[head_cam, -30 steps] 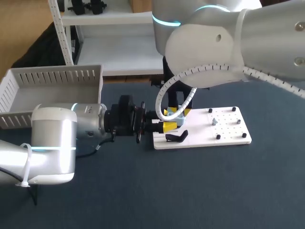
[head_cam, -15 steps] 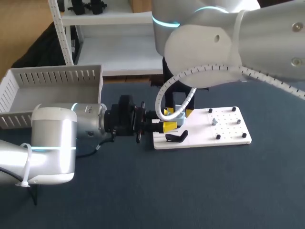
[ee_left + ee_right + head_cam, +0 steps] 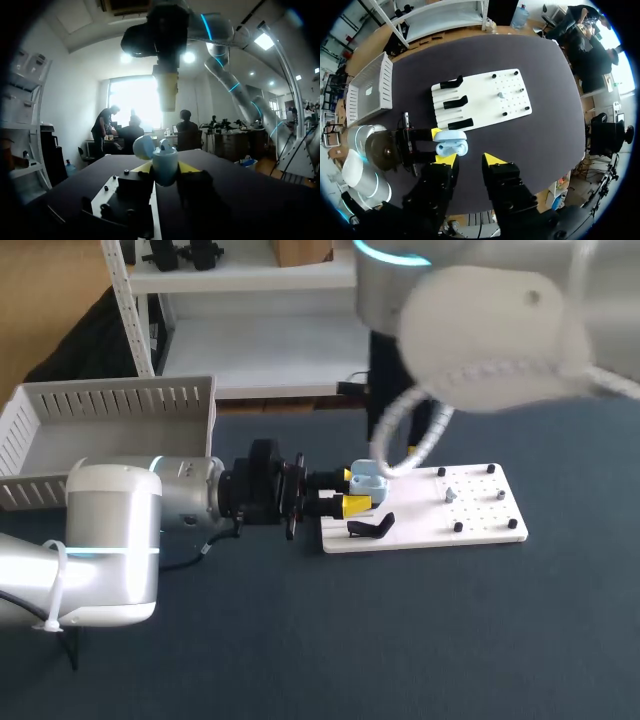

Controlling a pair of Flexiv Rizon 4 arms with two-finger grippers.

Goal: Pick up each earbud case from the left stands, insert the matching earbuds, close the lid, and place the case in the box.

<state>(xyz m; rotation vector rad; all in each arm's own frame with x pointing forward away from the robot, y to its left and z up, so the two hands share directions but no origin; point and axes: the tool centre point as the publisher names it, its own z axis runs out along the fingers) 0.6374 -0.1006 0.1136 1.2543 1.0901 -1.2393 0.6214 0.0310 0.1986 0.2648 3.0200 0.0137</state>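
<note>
**Head view.** The left gripper reached in level over the table, its 2 yellow tips closed from 2 sides on the light-blue earbud case. The case was held off the surface at the far-left corner of the white board, just above a black stand. The right arm hung high over the board; its fingers could only partly be seen here. The white box stood well apart, at the left.

**Left wrist view.** The earbud case sat upright between the fingertips, with its lid apparently swung open to one side. The right gripper hung straight above it, well clear.

**Right wrist view.** The right gripper looked down from a height with its fingers spread and nothing between them. Below lay the case in the left gripper, beside the board with its 3 black stands, and the box further off.

**Handling.** The case looked small, light and rigid, with a smooth, rounded plastic shell, so it would likely slip or twist under a loose pinch. The safest hold seemed to be across the 2 broad sides of the lower body, below the seam, with moderate force. The open lid and its hinge were probably the weak part and should be pressed shut gently, not gripped.
</note>
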